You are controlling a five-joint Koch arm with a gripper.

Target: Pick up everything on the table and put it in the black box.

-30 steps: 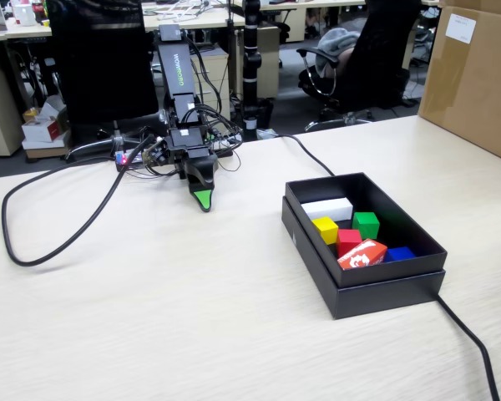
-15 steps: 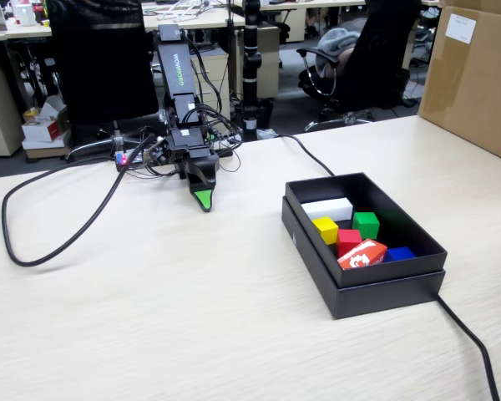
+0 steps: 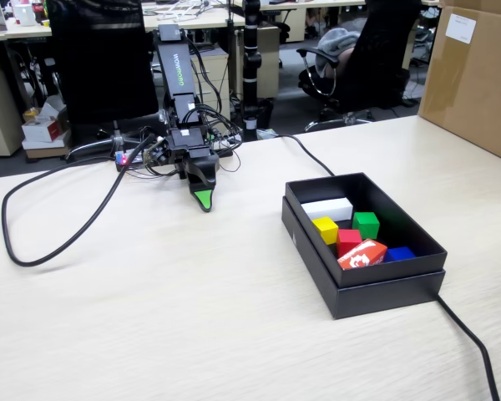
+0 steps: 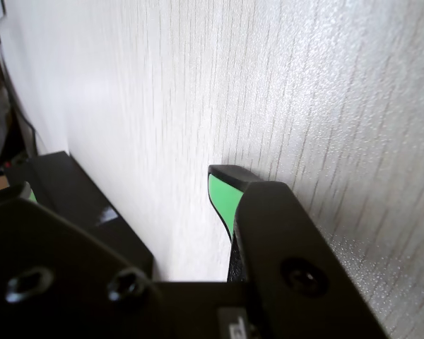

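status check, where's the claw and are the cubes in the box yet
Claw low over the table, nothing between its tips. Red cube, yellow cube, green cube all inside the black box. No cubes left on the tabletop.

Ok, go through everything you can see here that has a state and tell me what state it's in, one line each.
gripper: resting low at the table, nothing in it; whether open or shut cannot be told
black box: open, no lid on
yellow cube: in the black box
red cube: in the black box
green cube: in the black box
white block: in the black box
red-and-white packet: in the black box, tilted
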